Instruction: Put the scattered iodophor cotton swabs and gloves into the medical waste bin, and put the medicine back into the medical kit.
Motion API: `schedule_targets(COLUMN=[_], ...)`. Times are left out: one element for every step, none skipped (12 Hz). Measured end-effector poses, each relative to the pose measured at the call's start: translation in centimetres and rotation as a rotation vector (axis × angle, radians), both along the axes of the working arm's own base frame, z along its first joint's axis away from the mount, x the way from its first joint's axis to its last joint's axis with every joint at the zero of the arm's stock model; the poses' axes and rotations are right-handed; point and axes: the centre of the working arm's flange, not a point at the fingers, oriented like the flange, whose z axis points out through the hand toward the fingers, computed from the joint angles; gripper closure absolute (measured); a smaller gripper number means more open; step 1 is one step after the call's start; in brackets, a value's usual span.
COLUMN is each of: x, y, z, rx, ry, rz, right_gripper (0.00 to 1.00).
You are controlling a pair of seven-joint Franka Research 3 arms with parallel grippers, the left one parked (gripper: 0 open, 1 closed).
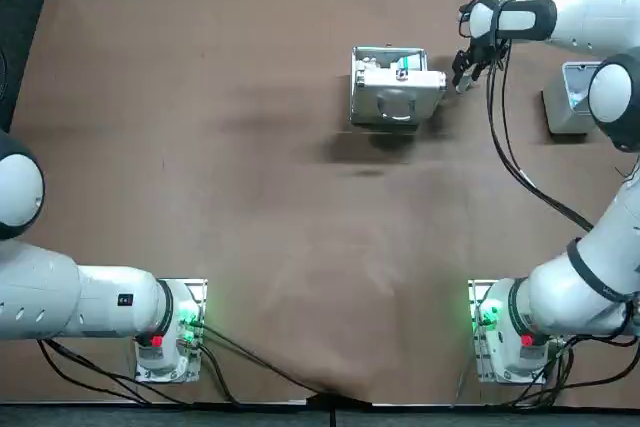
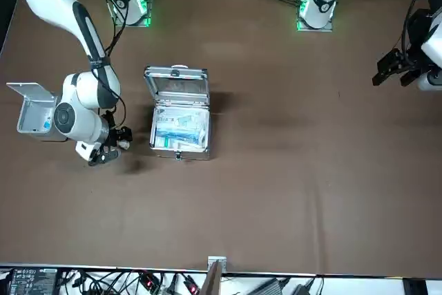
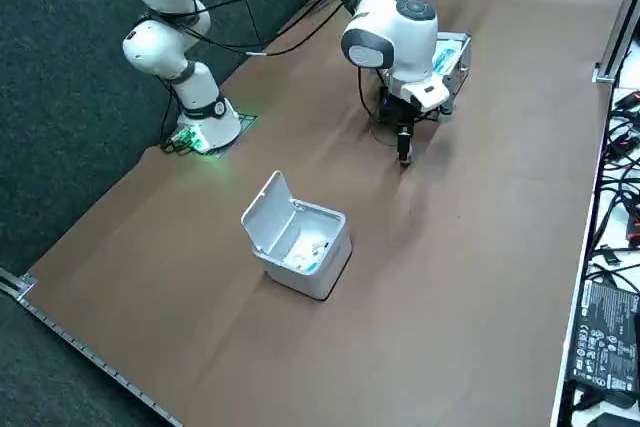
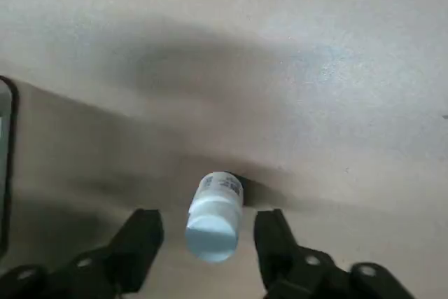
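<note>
A small white medicine bottle [image 4: 214, 216] with a pale cap stands between the fingers of my right gripper [image 4: 208, 232], with a gap on each side. The gripper [image 1: 462, 81] is open and hangs low over the brown table, just beside the open silver medical kit [image 1: 395, 97]. The kit [image 2: 179, 112] has its lid raised and holds blue and white packs. The white medical waste bin [image 3: 300, 237] stands with its lid up, farther out on the gripper's other side, and has pale items inside. The front view shows the gripper [image 2: 110, 153] between the bin [image 2: 33, 110] and the kit.
The right arm's cable [image 1: 520, 162] loops over the table between its base and wrist. Cables and electronics line the far table edge [image 2: 221, 278]. A wide stretch of brown table [image 1: 250, 197] lies between the kit and the arm bases.
</note>
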Motion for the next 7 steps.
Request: schedule_targets(x=[0.0, 0.1, 0.2, 0.4, 0.7, 1.0, 1.5], y=[0.0, 0.0, 0.0, -0.1, -0.1, -0.1, -0.1], z=[0.0, 0.1, 0.3, 0.7, 1.3, 2.0, 3.1], rx=[0.0, 0.0, 0.0, 0.0, 0.0, -0.001, -0.002], ry=[0.0, -0.005, -0.01, -0.019, -0.03, -0.041, -0.052], rz=[0.0, 0.0, -0.002, -0.007, -0.013, -0.023, -0.039], right_gripper=[0.15, 0.4, 0.54, 0.61, 0.61, 0.61, 0.61])
